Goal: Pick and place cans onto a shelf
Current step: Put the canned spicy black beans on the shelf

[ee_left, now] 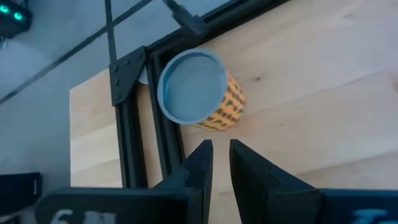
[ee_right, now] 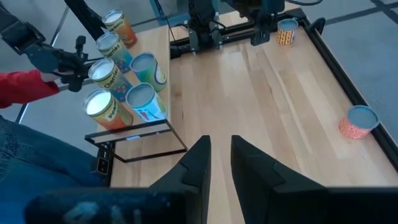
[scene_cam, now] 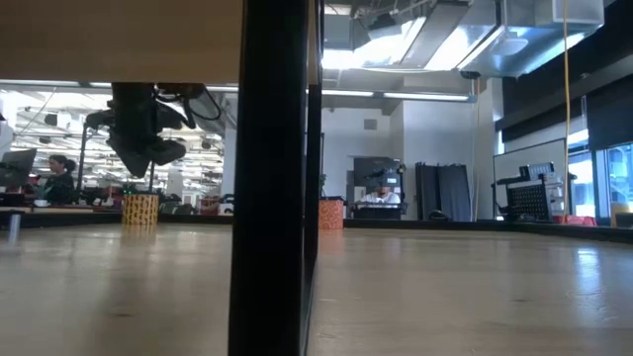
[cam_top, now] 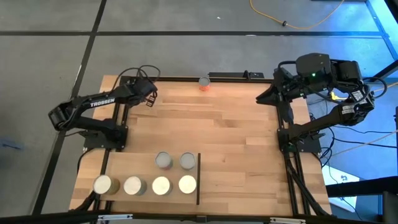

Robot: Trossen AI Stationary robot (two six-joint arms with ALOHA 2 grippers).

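While the left gripper (ee_left: 216, 149) hangs over the far left corner of the table (cam_top: 236, 149), its two fingers stand slightly apart and hold nothing. Just in front of them is an orange can (ee_left: 202, 90) with a pale round top, standing upright against the black frame rail (ee_left: 163, 134). I judge this can to be light and stiff, with a smooth label that may slip. The best hold is probably across the side wall, about the middle of its height. The jaws look narrower than the can, so they would have to open wider first.

The left arm (cam_top: 93, 106) is folded low, its wrist turned toward that corner.

The right gripper (ee_right: 219, 155) waits near the far right corner, empty, with fingers also a little apart. Another orange can (cam_top: 204, 83) stands alone at the far edge. Six cans (cam_top: 158, 177) already stand on the shelf (cam_top: 149, 158) at the near left, beside its black bar (cam_top: 198, 178). In the right wrist view, a person's red sleeve (ee_right: 25, 87) shows beside these cans.
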